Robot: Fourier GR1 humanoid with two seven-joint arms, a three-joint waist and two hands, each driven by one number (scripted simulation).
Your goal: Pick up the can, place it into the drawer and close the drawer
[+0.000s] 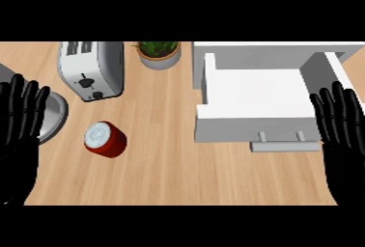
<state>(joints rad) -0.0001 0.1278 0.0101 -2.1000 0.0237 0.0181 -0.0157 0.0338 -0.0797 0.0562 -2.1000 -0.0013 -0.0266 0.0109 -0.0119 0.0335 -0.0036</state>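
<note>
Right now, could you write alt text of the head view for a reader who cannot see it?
A red can stands on the wooden counter, left of an open, empty white drawer. The left hand and right hand rest open at the side edges, fingers up; a toaster and a potted plant stand behind.

The counter is light wood with fine lines. The toaster is shiny metal. The red can looks smooth, and the white drawer looks dull

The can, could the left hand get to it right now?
Probably yes: the can sits just right of the open left hand, with only the edge of a round metal object and some counter between them.
</note>
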